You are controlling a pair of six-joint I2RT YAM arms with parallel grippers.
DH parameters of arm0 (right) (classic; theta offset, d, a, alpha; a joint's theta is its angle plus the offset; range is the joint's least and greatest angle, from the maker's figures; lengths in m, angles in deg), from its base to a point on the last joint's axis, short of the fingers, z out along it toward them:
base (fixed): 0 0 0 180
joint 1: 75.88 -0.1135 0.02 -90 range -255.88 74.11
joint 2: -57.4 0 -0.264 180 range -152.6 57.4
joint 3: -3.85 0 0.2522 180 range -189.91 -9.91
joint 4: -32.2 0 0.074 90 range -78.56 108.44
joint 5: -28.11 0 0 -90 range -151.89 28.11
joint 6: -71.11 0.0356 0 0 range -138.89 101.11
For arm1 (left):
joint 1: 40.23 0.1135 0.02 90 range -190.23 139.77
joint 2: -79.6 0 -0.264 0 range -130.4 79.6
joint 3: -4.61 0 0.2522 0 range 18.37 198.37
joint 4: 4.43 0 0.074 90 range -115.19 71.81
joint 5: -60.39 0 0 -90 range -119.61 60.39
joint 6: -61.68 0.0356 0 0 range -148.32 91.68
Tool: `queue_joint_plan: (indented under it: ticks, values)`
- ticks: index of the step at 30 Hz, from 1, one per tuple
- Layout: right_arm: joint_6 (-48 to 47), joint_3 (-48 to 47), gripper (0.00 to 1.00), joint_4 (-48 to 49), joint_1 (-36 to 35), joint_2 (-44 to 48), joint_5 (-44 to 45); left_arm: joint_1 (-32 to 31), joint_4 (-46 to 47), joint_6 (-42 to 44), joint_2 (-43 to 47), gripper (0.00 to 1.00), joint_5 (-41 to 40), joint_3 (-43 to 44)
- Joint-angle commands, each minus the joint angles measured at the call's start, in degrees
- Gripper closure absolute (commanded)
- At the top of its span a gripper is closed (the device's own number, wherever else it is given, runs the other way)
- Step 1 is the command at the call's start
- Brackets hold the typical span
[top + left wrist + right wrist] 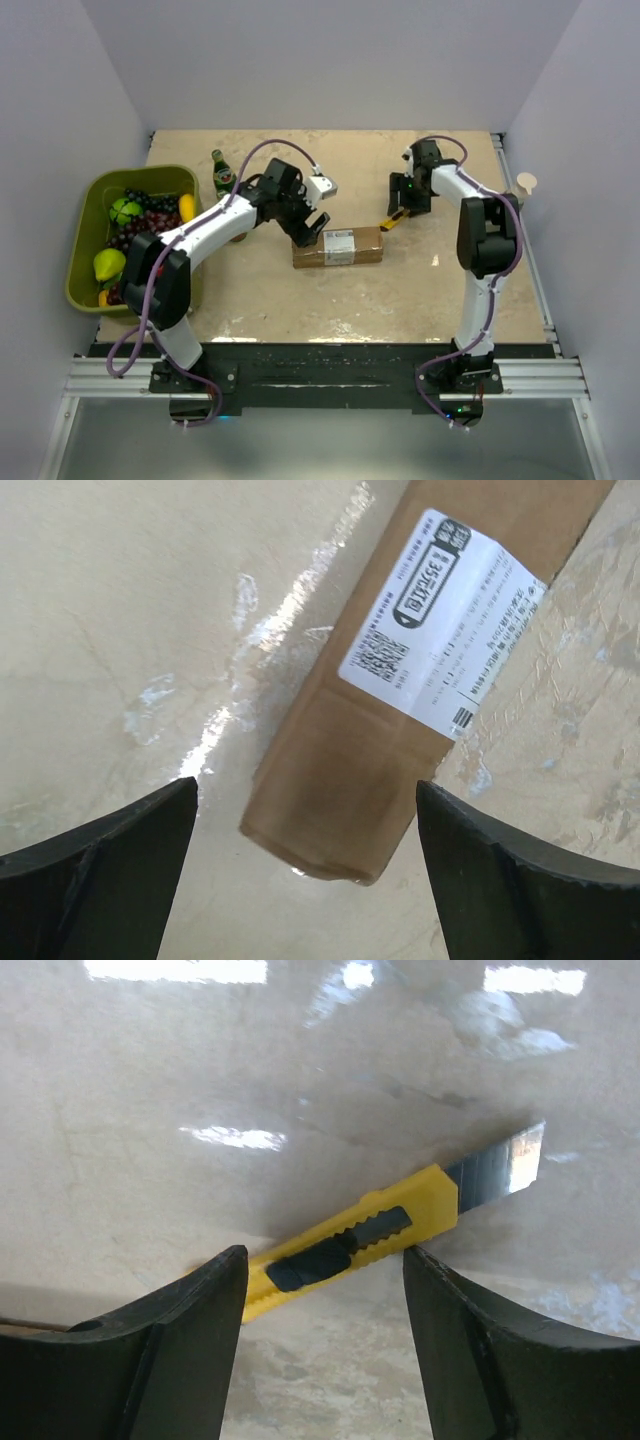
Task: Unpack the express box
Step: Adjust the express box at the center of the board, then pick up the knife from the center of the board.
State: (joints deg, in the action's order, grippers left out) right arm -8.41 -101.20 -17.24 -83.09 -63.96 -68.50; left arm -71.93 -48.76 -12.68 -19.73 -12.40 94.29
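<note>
From the top camera I have the box (338, 246) lying flat near the middle of the desk (430, 290), long axis running 9 to 3, white label (339, 245) face up. My left pincer (311, 229) hangs over the box's 9 o'clock end, jaws wide. In the left wrist view the two dark fingers (110, 870) sit on either side of that end of the box (350, 780) with bare desk showing in the gaps, so nothing is gripped. The label (440, 620) runs away toward 1 o'clock in that view, and its print is too small for me to read. Up at about 1 o'clock from the box, and close to its corner, lies the yellow knife (393, 220), with my right pincer (400, 212) down over it. In the right wrist view the knife (350, 1240) lies slantwise on the desk between the fingers (180, 1340), its tail at 8 o'clock tucked behind one finger and its bare steel blade (500, 1160) poking out toward 2 o'clock. The jaws stand roughly half apart around it — whether either pad is actually touching the handle I cannot tell. Off at the desk's 9 o'clock edge sits a green bin (85, 200) heaped with fruit (140, 215), and a green bottle (221, 172) stands at about 11 o'clock from the box, just beyond my left arm.
</note>
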Motion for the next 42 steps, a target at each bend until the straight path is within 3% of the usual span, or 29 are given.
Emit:
queue_joint_plan:
  ticks: [1, 8, 11, 18, 24, 30, 34, 42]
  values:
    - [-1.42, 0.14, 0.3, 2.54, -1.67, -2.83, -4.28, 0.68, 0.6, -0.61, 2.56, 0.05, 3.18, 2.74]
    - [-3.62, -5.37, 0.25, 2.73, -2.29, -6.51, -6.4, 0.77, 0.69, 0.0, 2.56, 0.05, 2.83, 3.09]
    - [-6.26, -8.2, 0.25, 0.36, -2.99, -7.58, -0.78, 0.94, 0.33, 0.45, 2.21, 0.05, 2.74, 3.71]
    - [-9.68, -5.92, 0.26, -1.85, -2.64, -4.68, 0.11, 0.85, 1.39, 1.93, 0.46, 0.05, 1.43, 5.46]
    - [-19.6, -7.85, 0.27, -4.4, 0.86, -3.63, -11.31, 1.03, 1.65, 3.96, -1.48, 0.04, -0.16, 8.19]
    - [-38.84, -7.85, 0.24, -7.29, 3.94, -0.9, -18.86, 0.94, 1.48, 4.05, -2.71, 0.04, 0.8, 8.37]
    - [-49.12, -7.59, 0.26, -10.81, 4.56, -2.12, -19.23, 0.94, 1.48, 4.05, -3.33, 0.04, 1.16, 8.1]
    - [-56.09, -3.82, 0.38, -8.62, 4.57, -1.78, -18.09, 0.85, 1.21, 5.45, -3.85, 0.04, -0.07, 8.37]
